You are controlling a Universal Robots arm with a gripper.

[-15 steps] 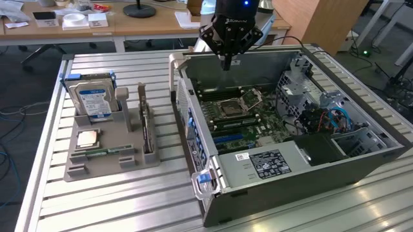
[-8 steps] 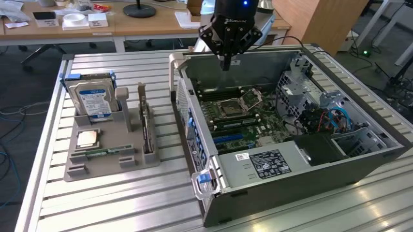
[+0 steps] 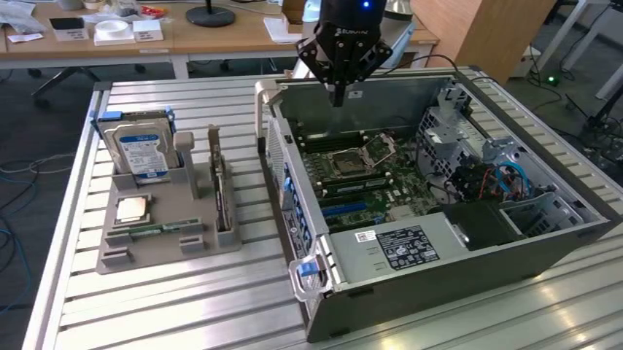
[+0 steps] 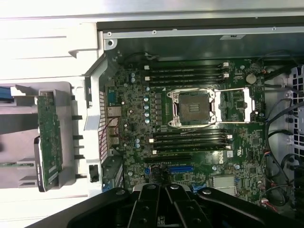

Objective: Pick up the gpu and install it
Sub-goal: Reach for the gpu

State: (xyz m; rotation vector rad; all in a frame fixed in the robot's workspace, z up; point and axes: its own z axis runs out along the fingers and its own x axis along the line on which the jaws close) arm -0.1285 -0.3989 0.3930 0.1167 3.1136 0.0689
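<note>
Empty end effector (image 3: 338,98) above the open computer case (image 3: 457,281); the gpu (image 3: 223,191) sits in its holder outside the case.

The end effector's fingers are pressed together and grip nothing as it hangs over the far wall of the case, above the motherboard (image 3: 355,179). The gpu stands on edge in a slot of the grey holder (image 3: 165,254) on the slatted surface (image 3: 146,313). It lies toward the exterior view's left of the end effector, beyond the case's side wall. Its long axis runs far to near in the exterior view, roughly parallel to that wall. The hard drive (image 3: 144,149) stands further left in the same holder. The room above the card looks open, while the case wall is close beside it.
</note>
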